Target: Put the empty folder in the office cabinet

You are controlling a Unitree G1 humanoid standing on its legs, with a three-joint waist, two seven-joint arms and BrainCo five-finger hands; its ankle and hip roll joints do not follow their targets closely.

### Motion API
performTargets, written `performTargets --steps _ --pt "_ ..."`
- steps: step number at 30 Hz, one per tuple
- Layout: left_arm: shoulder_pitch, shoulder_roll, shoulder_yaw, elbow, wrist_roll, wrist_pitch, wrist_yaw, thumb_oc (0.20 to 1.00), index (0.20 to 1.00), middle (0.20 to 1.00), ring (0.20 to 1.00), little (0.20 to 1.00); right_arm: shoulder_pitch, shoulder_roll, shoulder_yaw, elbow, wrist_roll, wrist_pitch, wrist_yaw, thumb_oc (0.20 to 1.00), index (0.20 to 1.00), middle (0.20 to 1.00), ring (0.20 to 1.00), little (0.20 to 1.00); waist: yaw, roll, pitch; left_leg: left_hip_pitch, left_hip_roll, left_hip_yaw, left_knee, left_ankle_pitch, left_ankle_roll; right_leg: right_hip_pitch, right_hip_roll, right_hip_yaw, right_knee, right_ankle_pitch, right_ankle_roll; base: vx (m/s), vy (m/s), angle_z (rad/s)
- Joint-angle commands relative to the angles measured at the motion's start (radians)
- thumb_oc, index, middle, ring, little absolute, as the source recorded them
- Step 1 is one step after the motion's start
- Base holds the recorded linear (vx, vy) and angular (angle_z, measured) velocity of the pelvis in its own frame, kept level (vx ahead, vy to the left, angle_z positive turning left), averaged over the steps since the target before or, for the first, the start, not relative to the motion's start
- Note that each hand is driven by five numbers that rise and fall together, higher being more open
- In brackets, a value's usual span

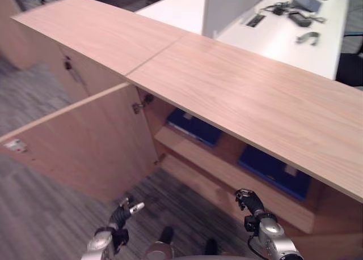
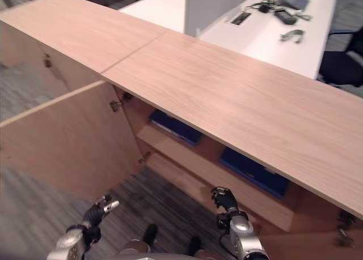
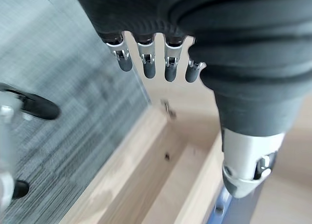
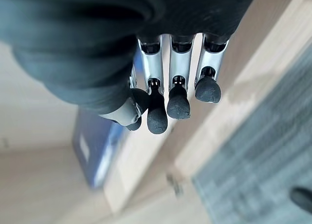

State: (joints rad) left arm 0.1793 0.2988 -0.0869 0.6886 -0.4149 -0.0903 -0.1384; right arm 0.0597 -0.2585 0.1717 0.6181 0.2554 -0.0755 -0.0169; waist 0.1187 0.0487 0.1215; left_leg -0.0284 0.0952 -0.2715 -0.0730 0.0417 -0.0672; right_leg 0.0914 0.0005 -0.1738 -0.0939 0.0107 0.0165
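You've got two flat blue folders (image 1: 195, 127) (image 1: 275, 172) lying on the shelf (image 1: 227, 172) inside the light wood-grain cabinet (image 1: 238, 96), both doors (image 1: 79, 141) swung open, while your left hand (image 1: 122, 214) and right hand (image 1: 249, 202) hang below with relaxed fingers, both empty.

Pale oak-grain cabinet (image 1: 244, 96) and doors (image 1: 85, 141); two dark blue folders (image 1: 195, 127) inside; grey streaked carpet (image 1: 34, 220); white worktop (image 1: 283, 36) behind.
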Motion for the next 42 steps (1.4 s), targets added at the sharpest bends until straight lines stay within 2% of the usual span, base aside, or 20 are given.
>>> performTargets --steps 1,4,5,6,7,9,10,11,13,18,23,26,29,30,31,32,33,35,36,42 --pt "-0.11 0.039 -0.016 -0.057 -0.025 -0.045 0.003 1.0 1.0 1.0 1.0 1.0 -0.016 -0.038 -0.032 -0.098 0.022 -0.052 0.002 0.2 0.2 0.2 0.2 0.2 -0.007 -0.045 0.02 -0.048 -0.043 -0.021 0.029 0.031 -0.083 -0.02 -0.107 -0.07 0.14 -0.133 0.121 -0.13 -0.101 0.67" --pt "-0.112 0.031 -0.016 -0.064 -0.034 -0.044 0.003 1.0 1.0 1.0 1.0 1.0 -0.013 -0.052 -0.039 -0.101 0.022 -0.056 0.001 0.2 0.2 0.2 0.2 0.2 -0.014 -0.036 0.031 -0.08 -0.037 -0.001 0.062 0.035 -0.093 -0.004 -0.113 -0.104 0.14 -0.143 0.116 -0.1 0.024 1.11" --pt "-0.126 0.022 -0.022 -0.076 -0.042 -0.039 0.002 1.0 1.0 1.0 1.0 1.0 -0.026 -0.067 -0.045 -0.098 0.024 -0.053 -0.01 0.2 0.2 0.2 0.2 0.2 -0.046 -0.039 0.051 -0.118 0.034 0.22 0.129 0.048 -0.084 -0.001 -0.138 -0.141 0.15 -0.144 0.115 -0.2 0.129 0.53" --pt "-0.132 0.022 -0.022 -0.081 -0.045 -0.037 0.001 1.0 1.0 1.0 1.0 1.0 -0.039 -0.069 -0.041 -0.093 0.027 -0.052 -0.016 0.2 0.2 0.2 0.2 0.2 -0.056 -0.041 0.049 -0.122 0.085 0.34 0.15 0.052 -0.076 -0.008 -0.148 -0.157 0.148 -0.131 0.116 -0.23 0.143 0.42" --pt "-0.126 0.023 -0.02 -0.095 -0.051 -0.038 -0.002 1.0 1.0 1.0 1.0 1.0 -0.046 -0.074 -0.034 -0.092 0.025 -0.051 -0.019 0.2 0.2 0.2 0.2 0.2 -0.061 -0.043 0.048 -0.11 0.126 0.42 0.167 0.051 -0.075 -0.009 -0.157 -0.175 0.147 -0.123 0.116 -0.13 0.079 0.53" --pt "-0.111 0.03 -0.018 -0.108 -0.051 -0.042 -0.007 1.0 1.0 1.0 1.0 1.0 -0.043 -0.076 -0.033 -0.099 0.03 -0.049 -0.015 0.2 0.2 0.2 0.2 0.2 -0.068 -0.047 0.043 -0.079 0.169 0.473 0.186 0.046 -0.085 0.004 -0.172 -0.2 0.146 -0.117 0.119 -0.05 0.078 0.78" --pt "-0.106 0.033 -0.016 -0.113 -0.046 -0.044 -0.006 1.0 1.0 1.0 1.0 1.0 -0.038 -0.077 -0.037 -0.104 0.032 -0.047 -0.01 1.0 1.0 1.0 1.0 1.0 -0.072 -0.048 0.037 -0.063 0.184 0.475 0.187 0.046 -0.091 0.009 -0.18 -0.21 0.144 -0.107 0.118 0.01 0.164 0.77" --pt "-0.097 0.033 -0.012 -0.116 -0.045 -0.044 -0.007 1.0 1.0 1.0 1.0 1.0 -0.027 -0.075 -0.043 -0.116 0.039 -0.044 -0.002 1.0 1.0 1.0 1.0 1.0 -0.072 -0.049 0.03 -0.027 0.209 0.465 0.182 0.041 -0.105 0.02 -0.2 -0.228 0.147 -0.102 0.125 0.02 0.177 0.53" --pt "-0.093 0.031 -0.005 -0.117 -0.049 -0.044 -0.006 1.0 1.0 1.0 1.0 1.0 -0.022 -0.072 -0.047 -0.112 0.042 -0.041 0.001 1.0 1.0 1.0 1.0 1.0 -0.073 -0.047 0.019 0.004 0.219 0.456 0.157 0.041 -0.114 0.026 -0.21 -0.249 0.145 -0.094 0.131 0.04 0.164 0.34" --pt "-0.09 0.032 -0.016 -0.124 -0.042 -0.038 -0.017 1.0 1.0 1.0 1.0 1.0 -0.009 -0.06 -0.065 -0.112 0.025 -0.033 -0.008 1.0 1.0 1.0 1.0 1.0 -0.062 -0.047 -0.014 0.025 0.165 0.446 0.053 0.038 -0.106 0.031 -0.251 -0.299 0.153 -0.063 0.162 0.04 0.217 0.72" --pt "-0.099 0.051 -0.026 -0.135 -0.027 -0.039 -0.028 1.0 1.0 1.0 1.0 1.0 -0.029 -0.04 -0.085 -0.08 0.01 -0.022 -0.028 1.0 1.0 1.0 1.0 1.0 -0.043 -0.076 -0.015 0.006 0.092 0.424 0.072 -0.014 -0.066 0.037 -0.324 -0.311 0.17 -0.025 0.199 0.04 0.214 0.37" --pt "-0.117 0.067 -0.021 -0.141 -0.026 -0.037 -0.029 1.0 1.0 1.0 1.0 1.0 -0.047 -0.03 -0.088 -0.065 -0.007 -0.012 -0.034 1.0 1.0 1.0 1.0 1.0 -0.028 -0.095 -0.005 -0.006 0.046 0.424 0.096 -0.054 -0.028 0.004 -0.383 -0.295 0.253 0.003 0.222 0.04 0.236 0.06" --pt "-0.124 0.084 -0.014 -0.151 -0.025 -0.042 -0.022 1.0 1.0 1.0 1.0 1.0 -0.071 -0.02 -0.085 -0.044 -0.01 -0.006 -0.036 1.0 1.0 1.0 1.0 1.0 -0.026 -0.097 0.02 0.009 0.011 0.442 0.102 -0.073 0.013 -0.062 -0.438 -0.258 0.393 0.126 0.241 -0.01 0.247 0.02" --pt "-0.125 0.088 -0.012 -0.153 -0.025 -0.043 -0.019 1.0 1.0 1.0 1.0 1.0 -0.076 -0.016 -0.08 -0.036 -0.011 -0.005 -0.037 1.0 1.0 1.0 1.0 1.0 -0.027 -0.088 0.025 0.016 0.011 0.446 0.098 -0.074 0.022 -0.083 -0.44 -0.253 0.435 0.143 0.243 0.0 0.229 -0.2" --pt "-0.123 0.092 -0.008 -0.154 -0.025 -0.044 -0.016 1.0 1.0 1.0 1.0 1.0 -0.078 -0.013 -0.078 -0.028 -0.013 -0.004 -0.035 1.0 1.0 1.0 1.0 1.0 -0.025 -0.079 0.031 0.031 0.012 0.449 0.086 -0.074 0.029 -0.103 -0.435 -0.248 0.473 0.139 0.244 0.1 0.279 -0.3" --pt "-0.126 0.093 -0.005 -0.151 -0.027 -0.047 -0.014 1.0 1.0 1.0 1.0 1.0 -0.068 -0.013 -0.076 -0.028 -0.013 -0.005 -0.031 1.0 1.0 1.0 1.0 1.0 -0.039 -0.066 0.031 0.057 -0.003 0.431 0.055 -0.068 0.038 -0.136 -0.368 -0.203 0.477 0.082 0.232 0.19 0.306 -0.29" --pt "-0.14 0.093 -0.013 -0.145 -0.024 -0.047 -0.006 1.0 1.0 1.0 1.0 1.0 -0.061 -0.022 -0.075 -0.028 -0.01 -0.007 -0.032 1.0 1.0 1.0 1.0 1.0 -0.061 -0.059 0.035 0.072 -0.023 0.405 0.034 -0.059 0.041 -0.147 -0.261 -0.148 0.399 -0.014 0.202 0.2 0.259 -0.13" --pt "-0.151 0.089 -0.018 -0.146 -0.014 -0.053 -0.011 1.0 1.0 1.0 1.0 1.0 -0.045 -0.021 -0.078 -0.018 -0.008 -0.013 -0.033 1.0 1.0 1.0 1.0 1.0 -0.062 -0.066 0.028 0.076 -0.049 0.388 0.023 -0.063 0.044 -0.133 -0.235 -0.16 0.321 -0.04 0.189 0.15 0.068 0.48" --pt "-0.161 0.075 -0.017 -0.142 -0.017 -0.06 -0.009 1.0 1.0 1.0 1.0 1.0 -0.027 -0.021 -0.085 0.005 -0.004 -0.017 -0.029 1.0 1.0 1.0 1.0 1.0 -0.083 -0.067 0.02 0.088 -0.06 0.367 0.008 -0.061 0.04 -0.12 -0.198 -0.098 0.256 -0.04 0.18 0.12 -0.011 0.98" --pt "-0.16 0.074 0.012 -0.144 0.016 -0.077 0.018 1.0 1.0 1.0 1.0 1.0 0.006 -0.019 -0.08 0.025 -0.019 -0.013 -0.021 1.0 1.0 1.0 1.0 1.0 -0.086 -0.076 -0.023 0.12 -0.063 0.384 -0.005 -0.075 0.03 -0.037 -0.207 -0.099 0.13 -0.003 0.185 0.11 -0.014 0.28"
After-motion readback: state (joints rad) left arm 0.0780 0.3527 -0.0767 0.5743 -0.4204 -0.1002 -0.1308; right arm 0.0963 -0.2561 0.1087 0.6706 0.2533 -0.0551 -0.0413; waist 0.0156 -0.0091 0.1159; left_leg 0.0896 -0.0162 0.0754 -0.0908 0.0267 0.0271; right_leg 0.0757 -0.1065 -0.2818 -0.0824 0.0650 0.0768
